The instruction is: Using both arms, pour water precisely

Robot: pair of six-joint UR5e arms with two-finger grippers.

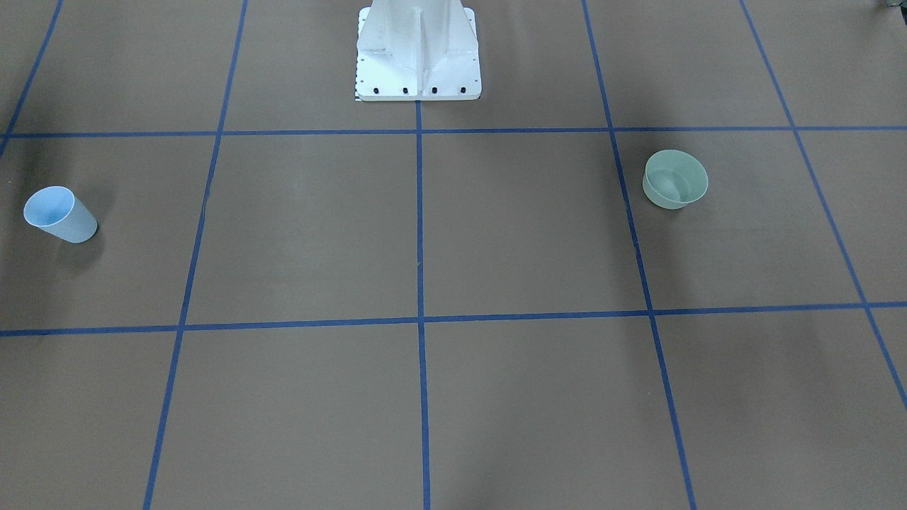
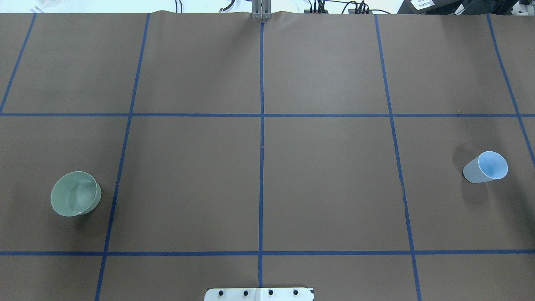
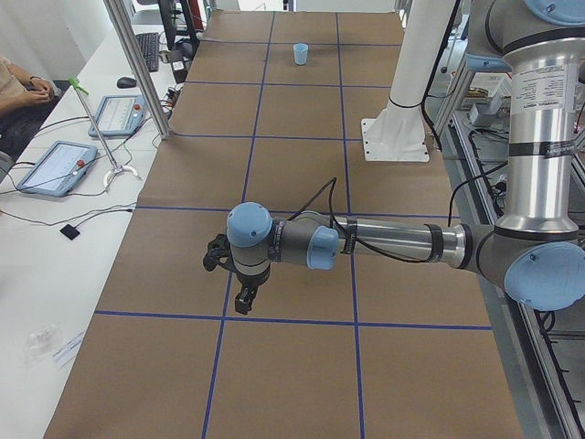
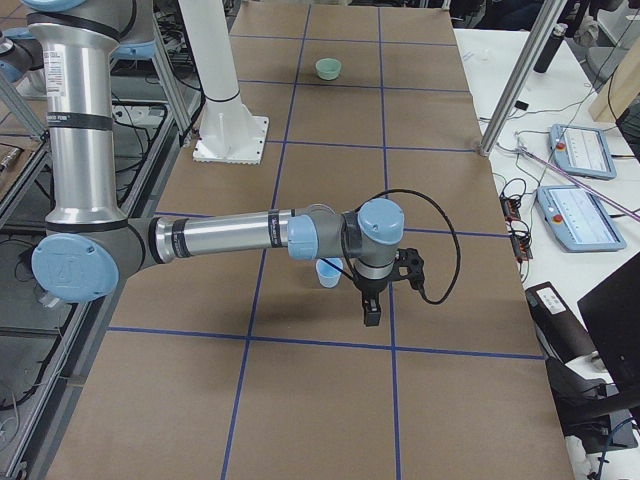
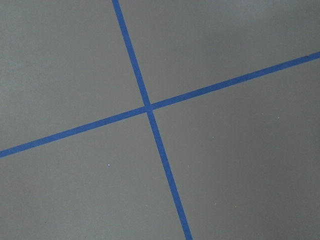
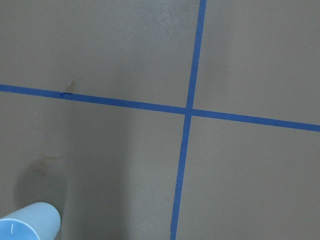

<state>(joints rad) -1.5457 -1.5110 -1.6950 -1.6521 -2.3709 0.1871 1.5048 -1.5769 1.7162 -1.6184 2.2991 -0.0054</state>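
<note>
A: Front view. Blue cup (image 1: 60, 214) on robot's right, green bowl (image 1: 675, 178) on robot's left, well apart; presumably one vessel per arm. No arms in shot.
B: Overhead. Same layout; white pedestal (image 2: 259, 294) at near edge.
A: Left side view. Left arm (image 3: 393, 242) stretched well above brown table (image 3: 292, 110), left gripper (image 3: 245, 300) pointing down; finger spread: cannot tell.
B: Right side view. Right arm (image 4: 230, 237) likewise, right gripper (image 4: 371, 310) high above table, off to one side of cup; finger spread: cannot tell.
A: Left wrist view. Blue tape (image 5: 148, 107) only.
B: Right wrist view. Water (image 6: 11, 229): probably in cup, one thin white glint; otherwise invisible.
</note>
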